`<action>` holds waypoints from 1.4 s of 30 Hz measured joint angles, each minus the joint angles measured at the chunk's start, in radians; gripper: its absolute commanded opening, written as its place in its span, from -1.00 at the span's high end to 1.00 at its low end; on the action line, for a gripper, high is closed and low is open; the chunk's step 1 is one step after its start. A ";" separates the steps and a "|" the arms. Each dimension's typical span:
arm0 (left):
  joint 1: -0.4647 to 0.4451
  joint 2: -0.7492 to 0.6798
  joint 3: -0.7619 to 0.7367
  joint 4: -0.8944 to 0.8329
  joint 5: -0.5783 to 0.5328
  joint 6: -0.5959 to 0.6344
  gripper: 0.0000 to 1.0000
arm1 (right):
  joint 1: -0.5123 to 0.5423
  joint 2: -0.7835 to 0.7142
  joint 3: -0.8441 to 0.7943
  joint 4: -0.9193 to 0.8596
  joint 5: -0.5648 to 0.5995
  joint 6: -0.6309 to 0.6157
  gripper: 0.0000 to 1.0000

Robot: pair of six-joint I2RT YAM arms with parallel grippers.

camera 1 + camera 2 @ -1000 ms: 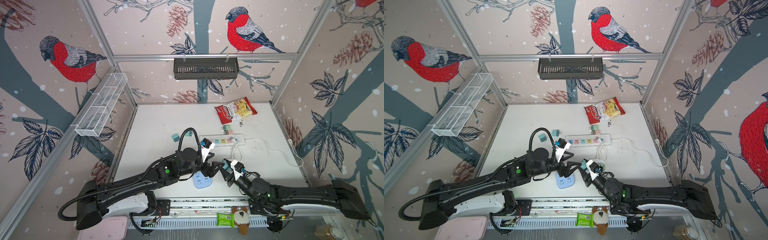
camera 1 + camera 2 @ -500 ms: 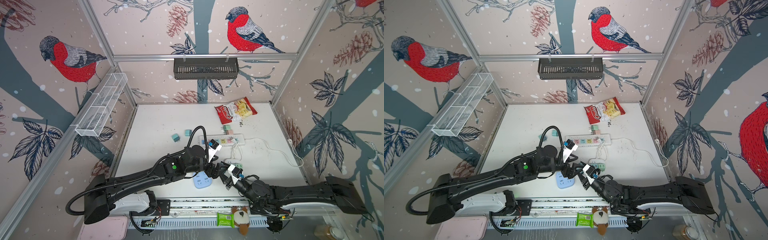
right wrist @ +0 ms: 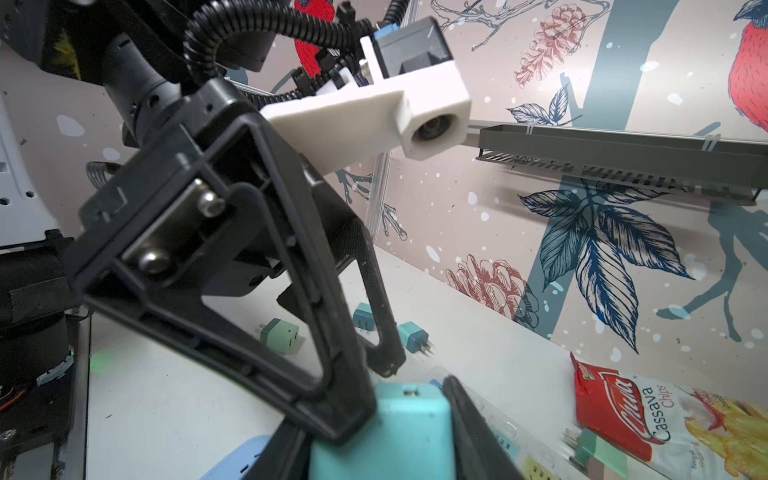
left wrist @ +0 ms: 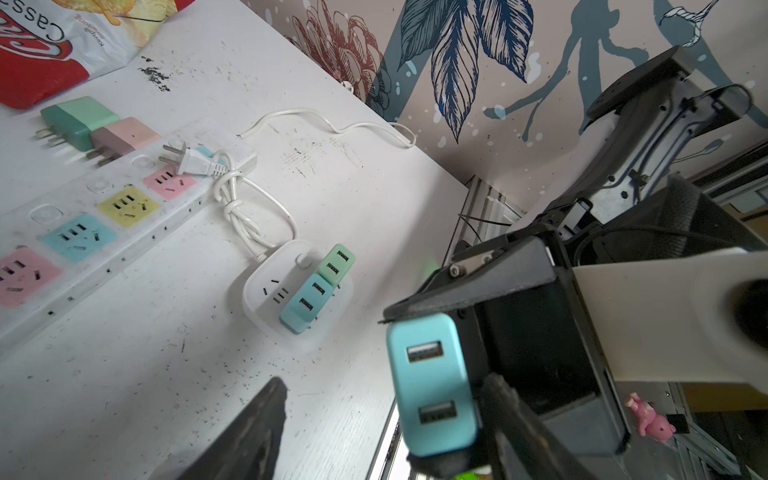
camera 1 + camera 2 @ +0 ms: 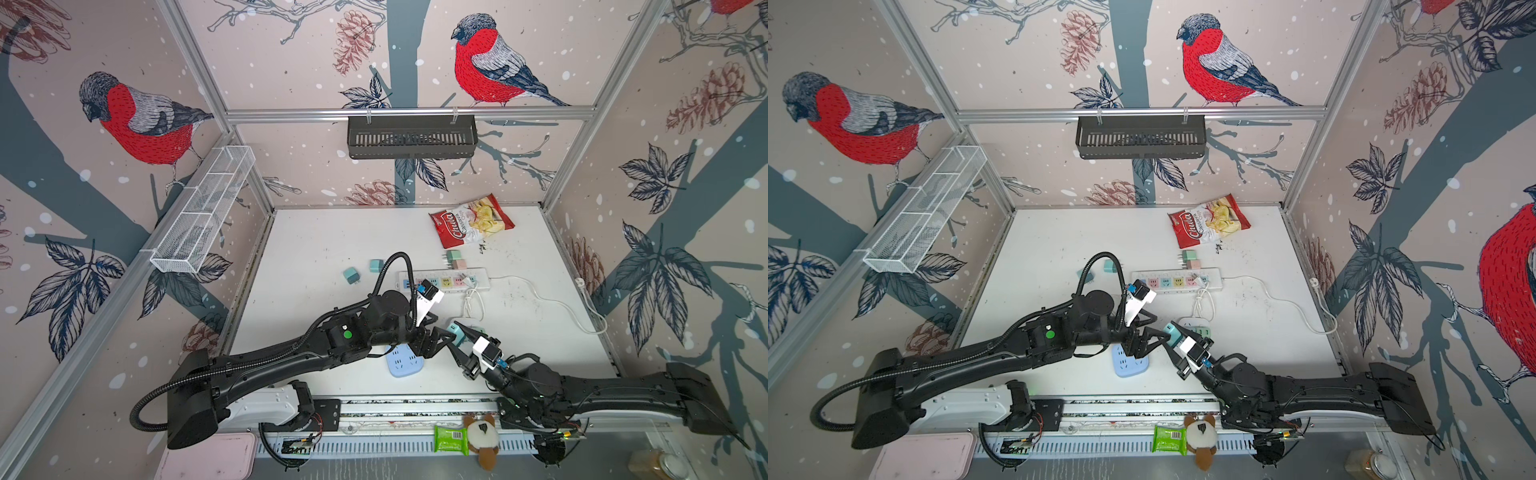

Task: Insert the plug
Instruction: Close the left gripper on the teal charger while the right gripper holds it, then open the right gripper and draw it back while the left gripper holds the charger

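plug: teal, two USB ports on its face, held in the air over the near part of the table (image 5: 324, 241), lower middle in both top views (image 5: 456, 332), where the two arms' tips meet.
right gripper (image 5: 457, 337): clamped on the plug, one finger on each short end; this shows best in the left wrist view (image 4: 432, 386).
left gripper (image 5: 441, 338): jaws apart with the plug between them. One finger (image 4: 519, 415) is right against the plug's side, and whether it touches cannot be told. The other finger (image 4: 249, 436) is well clear of it.
blue block (image 5: 405, 362): flat on the table under the left gripper, sockets facing up, lower middle.
white block (image 4: 291, 286): on the table just right of the grippers in both top views, with a teal and a green charger plugged in side by side.
strip (image 5: 442, 280): long and white with coloured sockets, middle of the table, its cord trailing off to the right.
green plug (image 5: 453, 254) and pink plug (image 5: 459, 264): lying touching each other, just above the strip.
teal spares (image 5: 351, 275): two, loose on the table left of the strip.
chip bag (image 5: 471, 220): upper right of the table.
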 measured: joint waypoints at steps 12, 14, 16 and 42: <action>0.000 0.076 0.032 0.069 0.129 0.003 -0.31 | -0.026 -0.189 0.000 -0.198 -0.084 -0.015 0.96; -0.001 0.081 0.032 0.040 0.136 0.008 -0.26 | -0.027 -0.121 0.000 -0.175 -0.085 -0.014 0.96; -0.001 0.083 0.032 0.017 0.141 0.009 -0.21 | -0.028 -0.058 0.000 -0.143 -0.084 -0.014 0.96; -0.001 0.172 0.084 -0.040 0.093 0.000 0.43 | -0.027 0.038 0.015 -0.141 -0.017 0.000 0.95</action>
